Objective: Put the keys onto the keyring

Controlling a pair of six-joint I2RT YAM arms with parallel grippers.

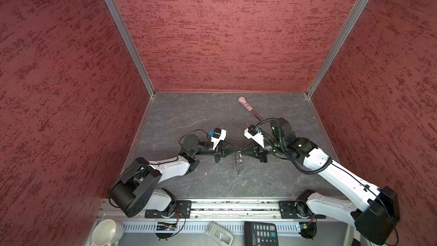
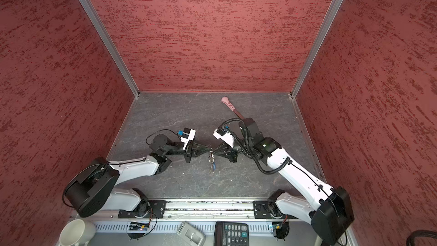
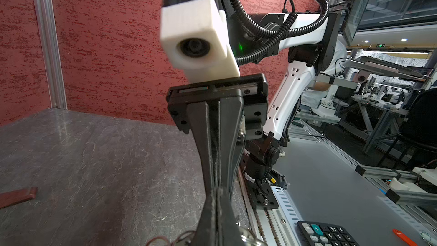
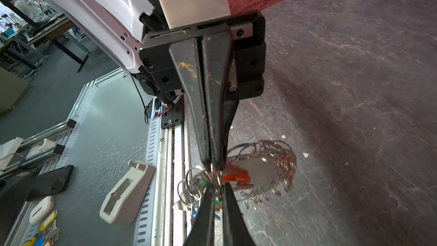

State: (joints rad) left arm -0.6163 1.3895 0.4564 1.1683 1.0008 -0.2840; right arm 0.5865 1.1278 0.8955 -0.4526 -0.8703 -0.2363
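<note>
I note the left hand (image 1: 237, 150) and right hand (image 1: 242, 151) meeting tip to tip over the worktop (image 1: 189, 119), each pressed together on rings of the keyring (image 4: 279, 156), which hangs between them. The keys (image 4: 236, 175), tagged red, green and blue, dangle in the bunch. A pink-handled tool (image 1: 246, 105) lies near the back wall

The worktop (image 1: 189, 119) looks like dark grey veined stone, mostly matt with a dull sheen. The walls (image 1: 224, 31) are a rough, mottled red render set between brushed-aluminium posts (image 1: 123, 31). The keyring (image 4: 281, 159) is thin, bright, glossy metal wire and rings; the keys (image 4: 236, 177) carry what seem to be glossy red and green plastic tags, though blurred; the left gripper (image 4: 214, 164) is matt black plastic, scuffed and paint-flecked.
</note>
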